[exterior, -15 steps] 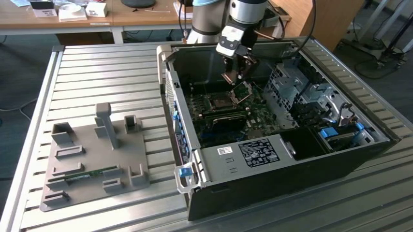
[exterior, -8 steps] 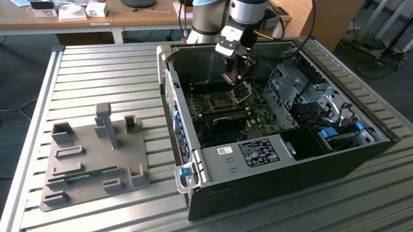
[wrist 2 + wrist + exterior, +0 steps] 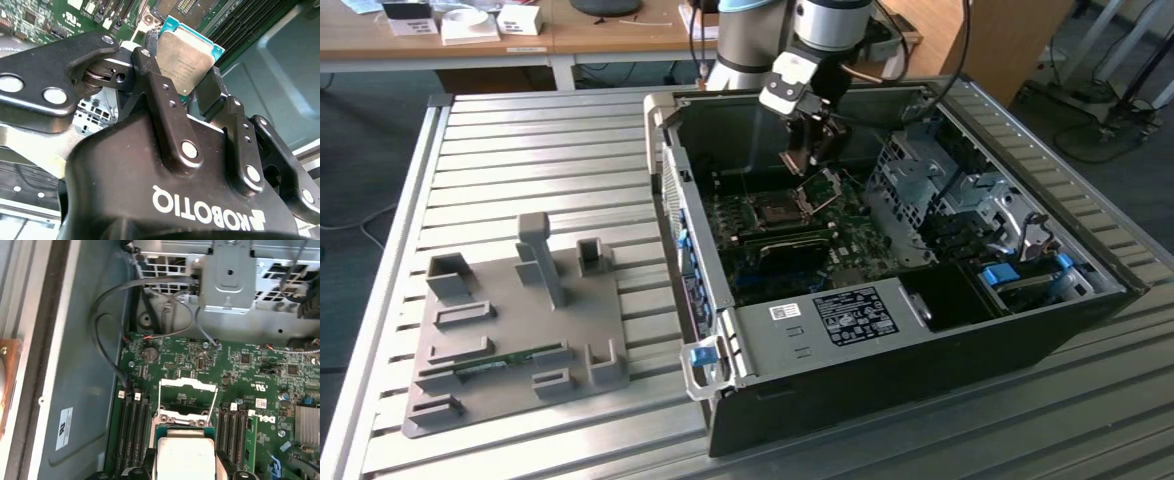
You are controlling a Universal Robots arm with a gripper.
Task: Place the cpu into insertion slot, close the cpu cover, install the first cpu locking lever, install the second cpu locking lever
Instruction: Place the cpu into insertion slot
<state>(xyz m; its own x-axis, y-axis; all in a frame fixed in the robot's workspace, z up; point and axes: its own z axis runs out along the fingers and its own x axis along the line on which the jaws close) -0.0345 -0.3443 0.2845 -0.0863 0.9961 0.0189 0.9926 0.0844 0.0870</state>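
My gripper (image 3: 803,150) hangs inside the open computer case, shut on the cpu (image 3: 186,52), a flat square chip with a dull silvery top and a teal rim. Black fingers (image 3: 150,70) clamp two of its opposite edges. In the first wrist view the cpu (image 3: 185,455) is held a little above the motherboard, just short of the insertion slot (image 3: 181,416). The cpu cover (image 3: 187,390), a silvery metal frame, stands swung open beyond the slot. In the exterior view the cover (image 3: 823,188) tilts up right below the gripper.
The black case (image 3: 881,390) lies open on a slatted metal table. Memory slots (image 3: 132,425) flank the socket. Loose cables (image 3: 107,340) and a metal drive cage (image 3: 230,277) lie beyond it. A grey fixture plate (image 3: 520,340) rests at the exterior view's left.
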